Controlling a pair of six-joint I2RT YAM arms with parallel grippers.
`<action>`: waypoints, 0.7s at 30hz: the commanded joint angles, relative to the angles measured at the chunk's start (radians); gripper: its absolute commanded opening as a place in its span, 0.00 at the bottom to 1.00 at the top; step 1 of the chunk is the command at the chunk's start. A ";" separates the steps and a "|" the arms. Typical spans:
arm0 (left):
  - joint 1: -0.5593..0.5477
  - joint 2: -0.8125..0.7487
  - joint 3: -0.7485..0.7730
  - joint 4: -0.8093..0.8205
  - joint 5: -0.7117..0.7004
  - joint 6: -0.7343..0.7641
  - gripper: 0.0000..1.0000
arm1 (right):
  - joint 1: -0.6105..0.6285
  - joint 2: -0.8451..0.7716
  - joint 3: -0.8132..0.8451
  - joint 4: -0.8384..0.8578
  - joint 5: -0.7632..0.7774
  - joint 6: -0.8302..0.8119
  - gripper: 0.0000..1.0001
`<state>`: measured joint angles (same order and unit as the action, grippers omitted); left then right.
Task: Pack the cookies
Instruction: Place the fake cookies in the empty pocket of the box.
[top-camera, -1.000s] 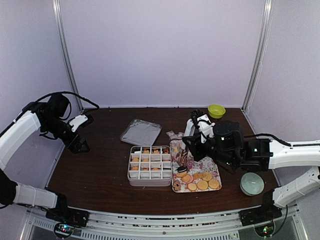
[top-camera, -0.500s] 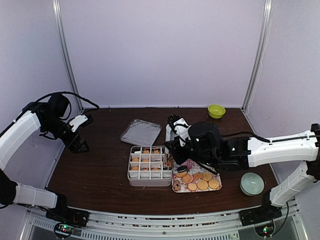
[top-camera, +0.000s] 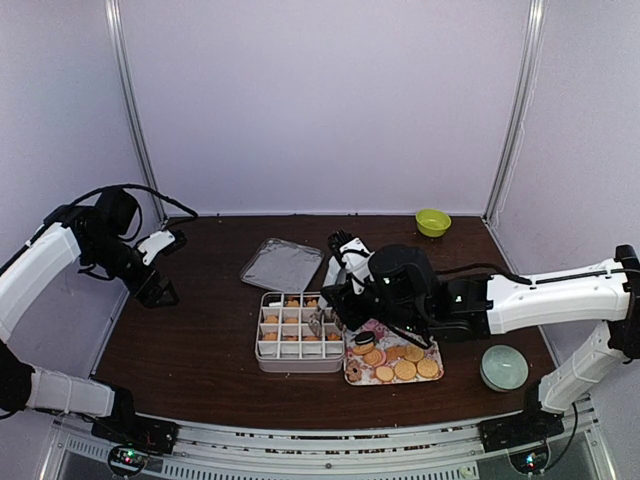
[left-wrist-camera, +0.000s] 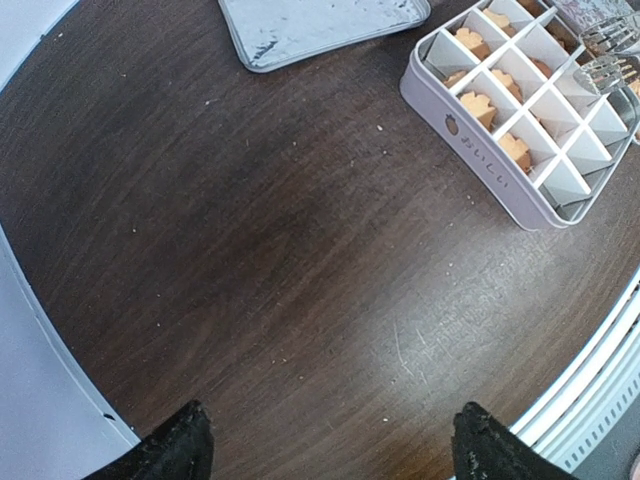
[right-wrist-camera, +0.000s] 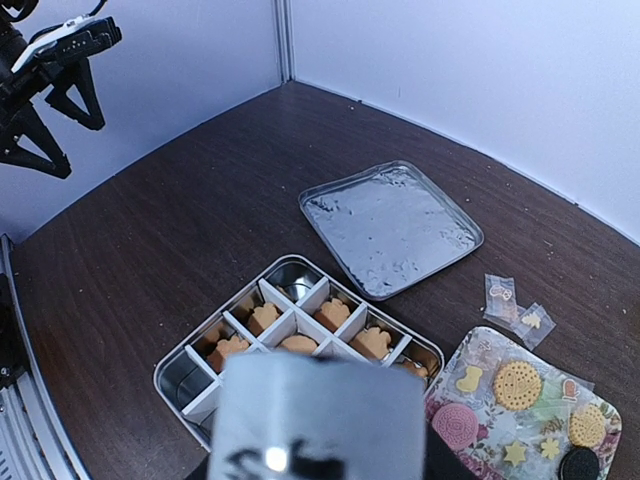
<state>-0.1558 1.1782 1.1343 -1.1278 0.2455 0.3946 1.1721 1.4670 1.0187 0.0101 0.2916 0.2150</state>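
A dark wooden table (top-camera: 200, 340) fills the top view. The right arm (top-camera: 540, 295) reaches in from 3 o'clock to the middle, and the left arm (top-camera: 40, 260) is raised at 9 o'clock. A white divided box (top-camera: 297, 365) sits just 6 o'clock of centre. A shallow metal lid (top-camera: 282, 265) lies at its 11 o'clock, and a floral tray (right-wrist-camera: 490, 352) lies just beside it at 3 o'clock.

A pale bowl (top-camera: 503, 367) stands at the table's 4 o'clock and a green bowl (top-camera: 432, 221) at 1 o'clock.

The cookies (top-camera: 403, 369) lie partly on the floral tray and partly in several of the box's compartments.

The left gripper (left-wrist-camera: 330, 450) hangs above bare wood with its jaws spread wide and nothing between them. The right gripper (top-camera: 335, 300) hovers at the box's 2 o'clock corner. Its jaws are parted partway, and they hold the metal tongs (left-wrist-camera: 605, 55) there.
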 joint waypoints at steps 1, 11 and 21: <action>0.009 -0.019 -0.008 0.009 0.013 0.009 0.85 | -0.002 -0.021 0.020 0.013 0.024 -0.003 0.41; 0.009 -0.018 -0.007 0.008 0.018 0.007 0.85 | -0.023 -0.148 -0.024 -0.007 0.080 0.003 0.29; 0.007 -0.011 0.002 0.008 0.020 0.007 0.86 | -0.079 -0.333 -0.171 -0.077 0.104 0.054 0.29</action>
<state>-0.1558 1.1740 1.1328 -1.1282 0.2493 0.3943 1.1046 1.1839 0.9077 -0.0238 0.3656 0.2325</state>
